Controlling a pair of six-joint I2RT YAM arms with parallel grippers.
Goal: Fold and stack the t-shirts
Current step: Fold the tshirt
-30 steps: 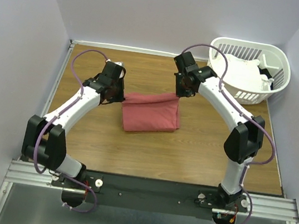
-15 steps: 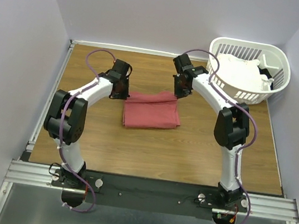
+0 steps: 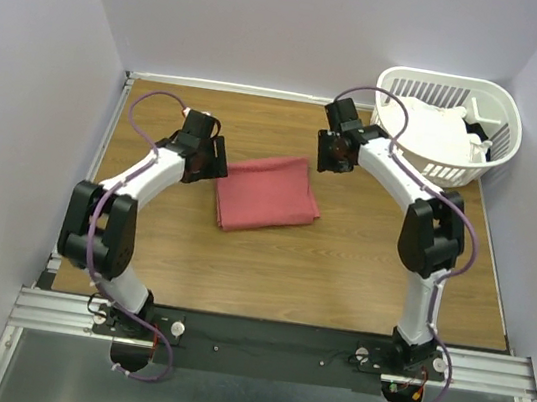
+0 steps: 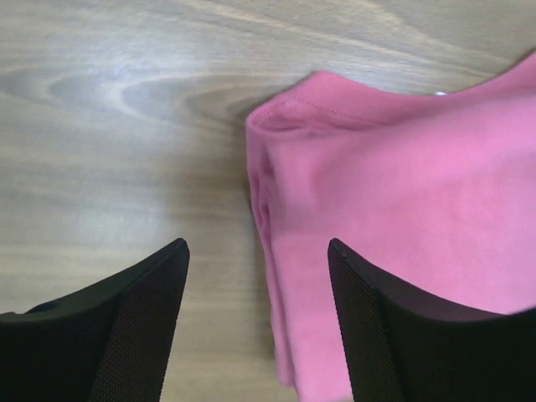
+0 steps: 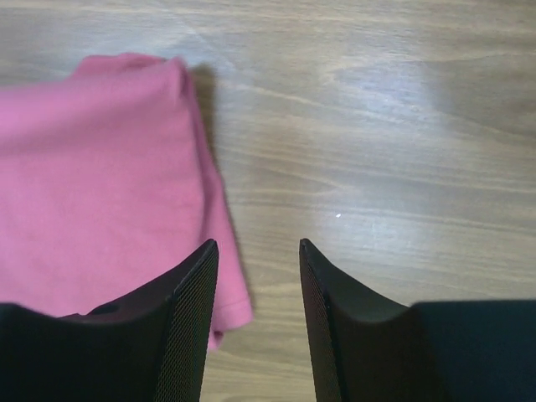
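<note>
Left hand [image 4: 257, 247] and right hand [image 5: 257, 244] are both released and empty, flanking 1 folded red shirt [image 3: 265, 192] lying mid-surface [image 3: 340, 262], probably so the fold settles. White shirts [image 3: 431, 129] wait in the basket [image 3: 435, 170].

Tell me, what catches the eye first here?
A folded red shirt lies in the middle of the table. The left gripper and right gripper are open at its far corners, one on each side. A white basket in the far right corner holds crumpled white shirts.
</note>
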